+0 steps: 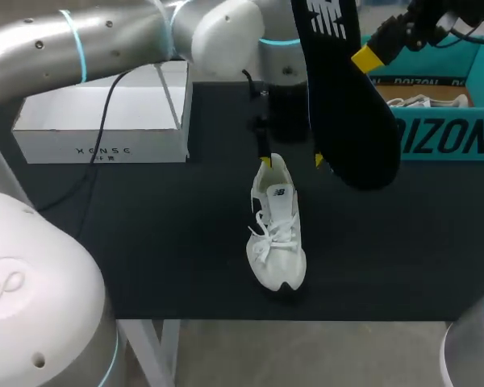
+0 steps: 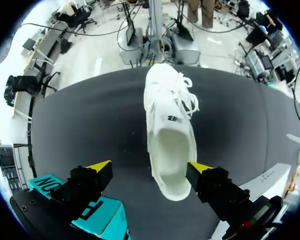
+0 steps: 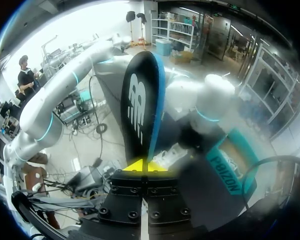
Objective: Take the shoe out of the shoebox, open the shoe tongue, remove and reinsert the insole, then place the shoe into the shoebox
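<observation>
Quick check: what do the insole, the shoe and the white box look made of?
Insole: matte black foam, probably; it holds its curved shape while hanging. Shoe: white mesh or knit upper, apparently, with woven laces. White box: smooth cardboard, judging by its thin folded walls.

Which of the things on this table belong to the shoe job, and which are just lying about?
Job: white shoe; black insole in the right gripper; teal shoebox; left gripper, open above the shoe's heel.
Lying about: white box.
</observation>
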`<move>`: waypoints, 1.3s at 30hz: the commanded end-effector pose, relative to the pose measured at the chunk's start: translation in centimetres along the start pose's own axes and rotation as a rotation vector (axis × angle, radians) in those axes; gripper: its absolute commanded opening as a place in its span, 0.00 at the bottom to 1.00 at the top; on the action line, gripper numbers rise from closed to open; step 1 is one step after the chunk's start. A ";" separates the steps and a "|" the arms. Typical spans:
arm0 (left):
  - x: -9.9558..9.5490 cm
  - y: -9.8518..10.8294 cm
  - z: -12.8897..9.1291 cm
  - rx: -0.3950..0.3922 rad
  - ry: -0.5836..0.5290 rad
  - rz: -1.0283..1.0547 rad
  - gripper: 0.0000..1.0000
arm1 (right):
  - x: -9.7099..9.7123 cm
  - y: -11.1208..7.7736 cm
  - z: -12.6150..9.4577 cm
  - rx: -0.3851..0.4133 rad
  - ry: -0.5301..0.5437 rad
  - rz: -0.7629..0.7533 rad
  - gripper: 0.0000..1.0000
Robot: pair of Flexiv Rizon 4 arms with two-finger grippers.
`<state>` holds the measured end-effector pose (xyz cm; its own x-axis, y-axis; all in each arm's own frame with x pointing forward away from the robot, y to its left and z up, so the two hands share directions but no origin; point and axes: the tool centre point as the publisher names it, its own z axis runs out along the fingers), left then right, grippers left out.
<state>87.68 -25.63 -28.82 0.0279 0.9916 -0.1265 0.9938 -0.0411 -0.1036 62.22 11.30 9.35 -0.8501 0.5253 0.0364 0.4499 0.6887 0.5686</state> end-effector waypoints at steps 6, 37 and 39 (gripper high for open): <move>7.4 -1.2 -3.1 -0.090 -1.094 -0.103 1.00 | 0.0 0.2 0.0 0.004 0.000 0.002 0.00; 9.5 -2.1 -2.8 0.018 -1.255 -0.194 1.00 | 0.0 0.2 0.0 0.004 0.000 0.002 0.00; 9.2 -2.2 -3.5 -0.030 -1.287 -0.150 1.00 | 0.0 0.2 0.0 0.004 0.000 0.002 0.00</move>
<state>86.70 -15.93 -26.54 -0.2236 0.3813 -0.8970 0.9744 0.0675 -0.2142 62.22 11.30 9.35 -0.8502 0.5253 0.0363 0.4498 0.6887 0.5686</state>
